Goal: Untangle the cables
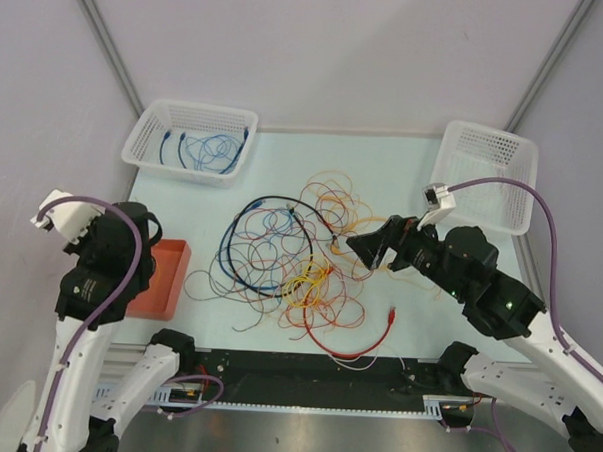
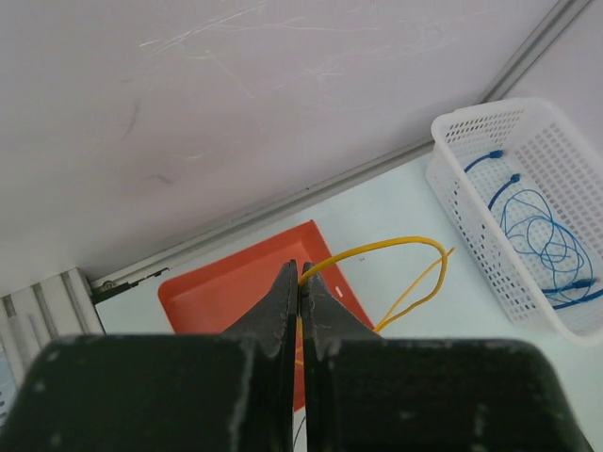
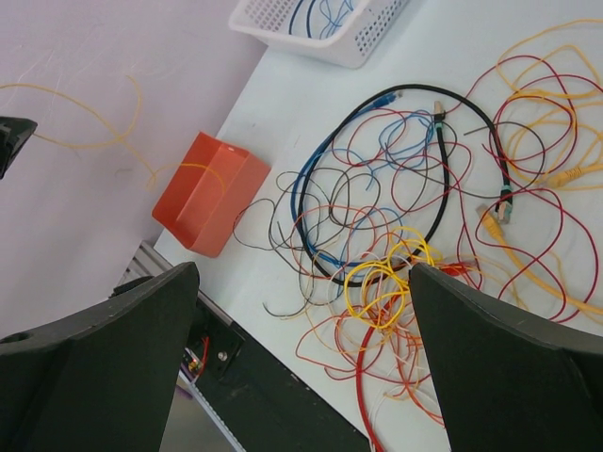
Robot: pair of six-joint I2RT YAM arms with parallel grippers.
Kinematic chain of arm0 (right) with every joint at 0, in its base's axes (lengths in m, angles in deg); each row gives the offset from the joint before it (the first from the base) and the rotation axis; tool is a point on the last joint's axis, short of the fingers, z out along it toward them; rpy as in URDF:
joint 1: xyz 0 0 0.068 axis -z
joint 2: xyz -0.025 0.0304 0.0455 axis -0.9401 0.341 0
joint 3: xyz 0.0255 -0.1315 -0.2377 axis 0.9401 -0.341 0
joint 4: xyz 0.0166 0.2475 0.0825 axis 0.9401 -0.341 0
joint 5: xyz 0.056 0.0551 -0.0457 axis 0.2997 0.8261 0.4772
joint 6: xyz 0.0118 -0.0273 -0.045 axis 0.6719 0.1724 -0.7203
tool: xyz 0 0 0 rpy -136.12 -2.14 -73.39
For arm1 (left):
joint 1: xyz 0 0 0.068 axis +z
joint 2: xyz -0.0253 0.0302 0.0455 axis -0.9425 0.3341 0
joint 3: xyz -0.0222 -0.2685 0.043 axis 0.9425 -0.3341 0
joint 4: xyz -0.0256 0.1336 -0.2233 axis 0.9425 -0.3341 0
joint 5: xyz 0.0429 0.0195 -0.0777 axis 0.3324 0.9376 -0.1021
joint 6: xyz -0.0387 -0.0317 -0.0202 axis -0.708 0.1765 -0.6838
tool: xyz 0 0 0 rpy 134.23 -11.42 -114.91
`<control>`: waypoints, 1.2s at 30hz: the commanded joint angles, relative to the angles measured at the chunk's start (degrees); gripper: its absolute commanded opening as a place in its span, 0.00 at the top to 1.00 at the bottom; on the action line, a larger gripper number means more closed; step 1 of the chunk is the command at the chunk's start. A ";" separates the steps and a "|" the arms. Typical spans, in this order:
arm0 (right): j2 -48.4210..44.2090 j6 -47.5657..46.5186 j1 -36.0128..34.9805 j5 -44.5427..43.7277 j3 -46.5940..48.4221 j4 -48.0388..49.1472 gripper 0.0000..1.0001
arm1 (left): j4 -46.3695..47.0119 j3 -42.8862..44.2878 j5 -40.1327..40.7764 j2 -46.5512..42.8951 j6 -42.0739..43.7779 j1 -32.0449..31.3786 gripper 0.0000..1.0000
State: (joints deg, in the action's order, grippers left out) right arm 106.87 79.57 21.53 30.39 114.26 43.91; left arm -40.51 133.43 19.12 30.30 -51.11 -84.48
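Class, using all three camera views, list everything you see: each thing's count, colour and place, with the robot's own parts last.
tangled cables: many, uncountable; red, blue, yellow, orange, black; table centre
baskets: two; white; far-left and far-right corners
blue cables: a few; blue; inside the left one
yellow cable: one; yellow; held aloft at left
bin: one; orange; left edge
table: one; pale blue-green; under everything
left end effector: one; black; shut on the yellow cable
right end effector: one; black; open above the tangle
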 commanded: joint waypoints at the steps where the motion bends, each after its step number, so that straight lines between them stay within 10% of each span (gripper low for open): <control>1: -1.89 0.21 -0.33 -1.24 -0.29 -0.19 0.00 | 7.86 2.58 3.04 3.05 6.06 0.82 1.00; 11: -0.93 -0.50 -0.25 -0.19 -0.64 1.29 0.00 | 5.76 11.37 1.81 7.89 5.54 0.90 1.00; 25: -0.84 -1.20 -0.16 -0.89 -0.73 -0.81 0.00 | 11.02 -8.92 -5.83 9.64 0.70 13.46 1.00; 36: -1.02 -1.90 0.46 -1.42 -2.13 -0.11 0.00 | 15.86 -17.10 -27.53 15.62 0.79 27.61 1.00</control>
State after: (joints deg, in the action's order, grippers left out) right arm 106.41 78.85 21.57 29.80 112.32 42.73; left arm -28.13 117.39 1.54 44.48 -49.25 -59.91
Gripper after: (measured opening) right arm 0.995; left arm 0.008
